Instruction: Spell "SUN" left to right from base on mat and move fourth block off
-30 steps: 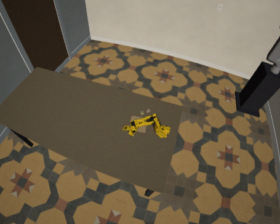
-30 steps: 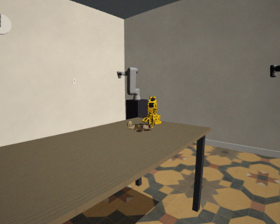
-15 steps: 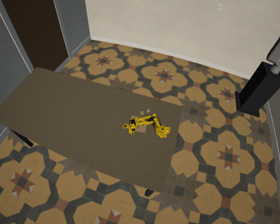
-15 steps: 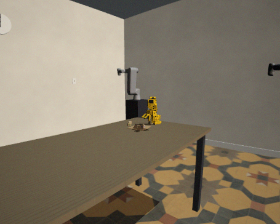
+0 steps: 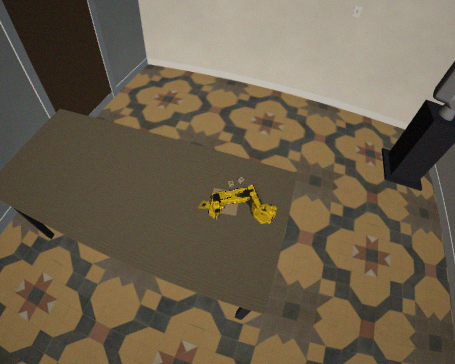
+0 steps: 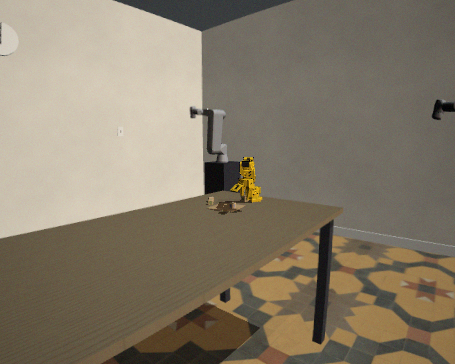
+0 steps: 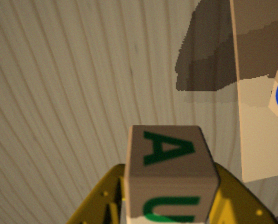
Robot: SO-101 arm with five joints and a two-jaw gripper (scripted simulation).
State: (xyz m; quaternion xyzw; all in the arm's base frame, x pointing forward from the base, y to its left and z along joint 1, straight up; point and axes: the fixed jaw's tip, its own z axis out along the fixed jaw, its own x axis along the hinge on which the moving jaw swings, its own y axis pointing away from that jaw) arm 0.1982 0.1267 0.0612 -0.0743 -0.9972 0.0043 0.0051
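Observation:
My gripper (image 7: 169,202) is shut on a block (image 7: 167,172) that shows a green A on one face and a green U on another, both turned sideways in the wrist view. It is held off the mat's edge in that view. The tan mat (image 7: 256,157) (image 5: 230,210) lies at the right there. A block (image 7: 276,97) with part of a blue mark shows on the mat, cut by the frame; its letter cannot be read. Two more blocks, one (image 5: 231,183) and another (image 5: 241,179), lie off the mat beyond its far edge, their letters too small to read.
The arm (image 5: 234,195) reaches over the mat from its base and hides part of it in the top view. Its shadow falls across the table (image 7: 90,75) and mat in the wrist view. The table's short edge runs behind the base.

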